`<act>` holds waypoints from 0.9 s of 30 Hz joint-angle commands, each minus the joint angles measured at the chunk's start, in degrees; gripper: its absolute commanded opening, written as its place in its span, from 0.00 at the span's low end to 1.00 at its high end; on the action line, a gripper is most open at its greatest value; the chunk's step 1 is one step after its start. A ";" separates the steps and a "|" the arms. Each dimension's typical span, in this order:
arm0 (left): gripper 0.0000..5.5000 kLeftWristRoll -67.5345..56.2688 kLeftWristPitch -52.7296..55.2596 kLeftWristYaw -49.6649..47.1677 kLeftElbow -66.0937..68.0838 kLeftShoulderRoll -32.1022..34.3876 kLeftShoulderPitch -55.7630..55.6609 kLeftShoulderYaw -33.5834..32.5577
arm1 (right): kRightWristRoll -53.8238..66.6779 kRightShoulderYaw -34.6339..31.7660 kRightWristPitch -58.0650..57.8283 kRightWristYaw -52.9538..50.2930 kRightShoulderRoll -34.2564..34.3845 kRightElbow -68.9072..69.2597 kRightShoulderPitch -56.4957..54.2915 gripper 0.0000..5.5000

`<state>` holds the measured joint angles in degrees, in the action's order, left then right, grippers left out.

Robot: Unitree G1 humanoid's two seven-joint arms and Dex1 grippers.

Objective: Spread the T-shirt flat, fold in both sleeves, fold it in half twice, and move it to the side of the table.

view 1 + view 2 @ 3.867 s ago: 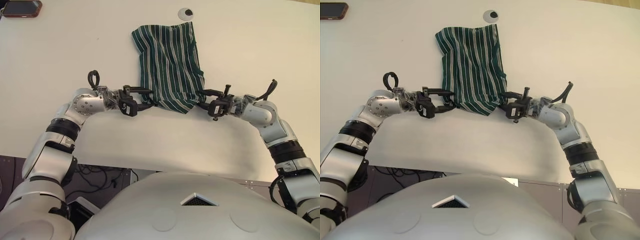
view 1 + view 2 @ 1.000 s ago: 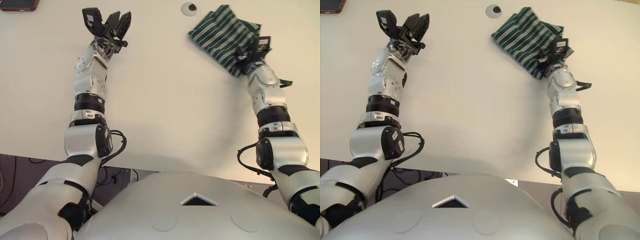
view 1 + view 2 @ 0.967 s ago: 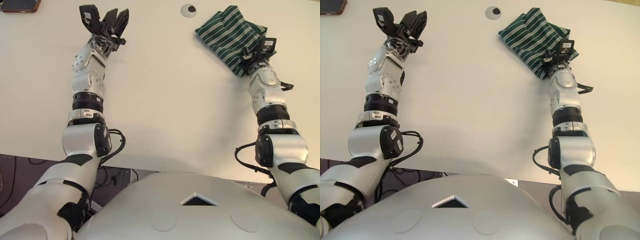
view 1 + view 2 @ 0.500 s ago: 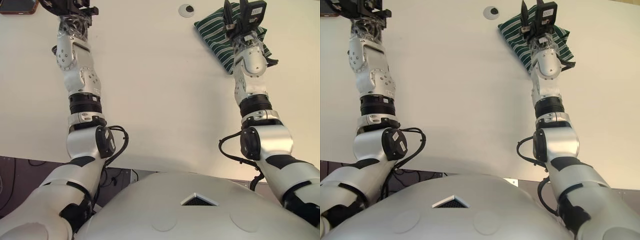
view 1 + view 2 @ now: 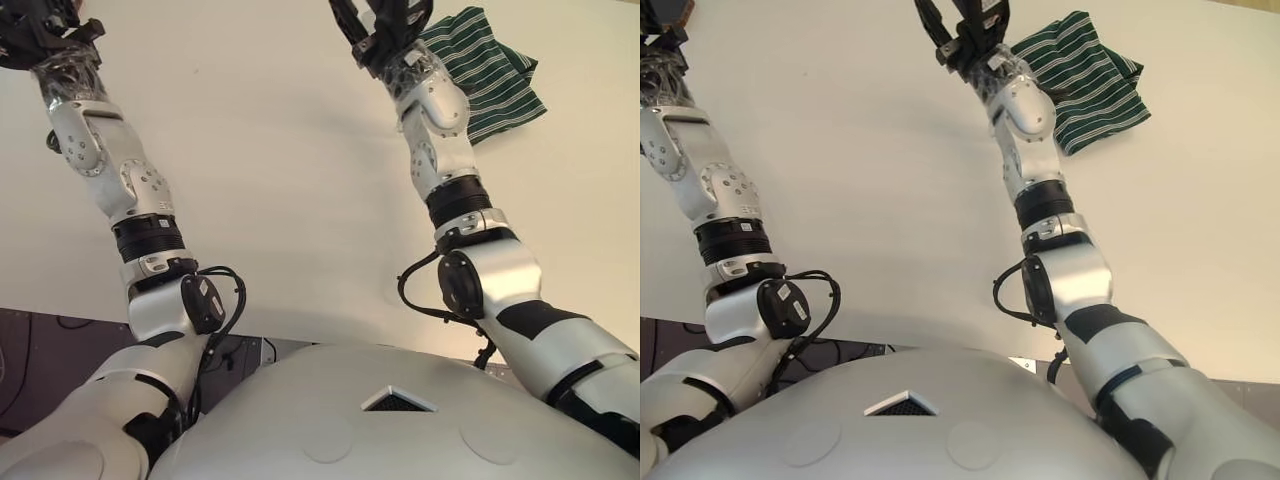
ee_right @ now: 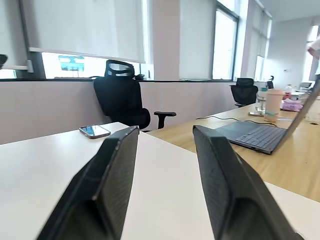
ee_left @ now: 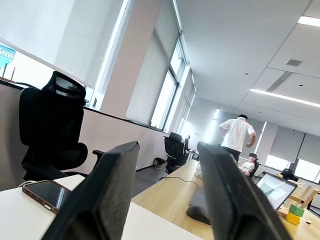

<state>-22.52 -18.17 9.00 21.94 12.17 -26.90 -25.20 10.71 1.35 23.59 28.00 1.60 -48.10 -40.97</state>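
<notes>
Two arms reach out over the white table [image 5: 300, 150] in the head view. The left pincer [image 5: 40, 22] is at the far left corner and the right pincer [image 5: 378, 18] is near the top middle. The frame edge cuts both, so I can't judge their spread from here. The T-shirt [image 5: 490, 65] is green with white stripes. It lies folded into a compact bundle on the far right part of the table, just beside the right wrist and clear of both pincers.

Left wrist view: the left pincer [image 7: 168, 146] is wide open, its two black fingers [image 7: 105, 190] well apart with nothing between them. A phone [image 7: 42, 192] lies flat on the table beyond them, with a black office chair [image 7: 52, 130] behind it.

Right wrist view: the right pincer [image 6: 166, 130] is also wide open and empty. Beyond the fingers the phone [image 6: 94, 131] lies flat near the table's far edge, with a black office chair [image 6: 122, 102] behind it. An open laptop [image 6: 250, 134] sits on a separate wooden table [image 6: 300, 165].
</notes>
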 commanded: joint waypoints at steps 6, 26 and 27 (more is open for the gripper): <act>0.38 0.01 -0.36 -1.32 -2.10 -0.39 1.88 -0.14 | -0.89 -0.11 -0.98 2.06 0.34 -0.08 -2.57 0.36; 0.38 1.04 3.28 3.33 3.35 -2.02 -5.63 6.73 | 0.16 -4.00 -2.46 -4.01 -0.83 12.11 7.13 0.36; 0.38 1.13 3.74 4.12 3.25 -1.73 -5.10 7.25 | 0.88 -5.20 -3.13 -5.08 -1.21 15.03 9.78 0.36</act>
<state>-22.04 -15.91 11.96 24.29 10.17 -32.69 -18.61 9.80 -2.04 21.85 24.66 1.40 -37.64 -34.84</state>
